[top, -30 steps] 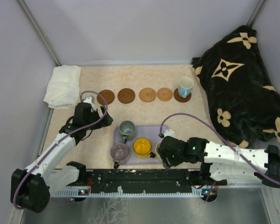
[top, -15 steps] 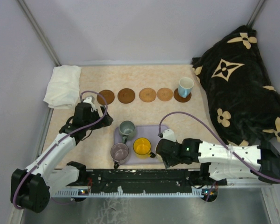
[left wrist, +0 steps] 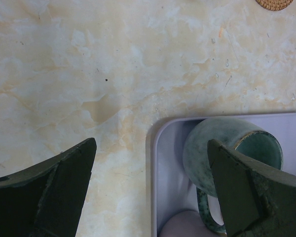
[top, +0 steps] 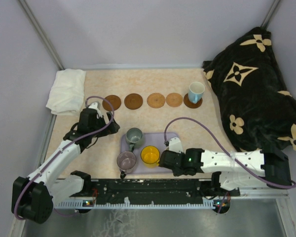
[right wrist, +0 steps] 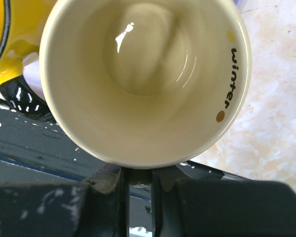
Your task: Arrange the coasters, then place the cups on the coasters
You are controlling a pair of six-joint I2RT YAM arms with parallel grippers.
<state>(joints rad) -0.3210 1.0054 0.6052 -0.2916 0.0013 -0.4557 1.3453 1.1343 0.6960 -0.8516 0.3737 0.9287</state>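
a pale marbled table (top: 153, 81) sits between lavender walls (top: 138, 34), with a white cloth (top: 66, 91) at its far left corner and a black flowered blanket (top: 254, 84) heaped on the right. five coasters (top: 156, 100) lie in a row across the far half. the rightmost one carries the blue cup (top: 196, 92), and the other four are bare.

nearer the arms is a lavender tray (top: 158, 137). on it stand the green cup (top: 134, 136) at the back left, the mauve cup (top: 126, 160) at the front left and the yellow cup (top: 150, 155) in the middle.

the right gripper (top: 168, 160) is low over the tray's near right end and covers the cream cup (right wrist: 143, 79) from above. the wrist view looks straight down into that cup: empty, "winter" printed inside the rim, the yellow one just beside it. the two fingers are drawn almost together under the rim, on what looks like the handle – the view there is dark and tight.

the left gripper (top: 108, 124) hangs over bare table just left of the tray, spread wide and holding nothing – the green cup shows by its right finger.
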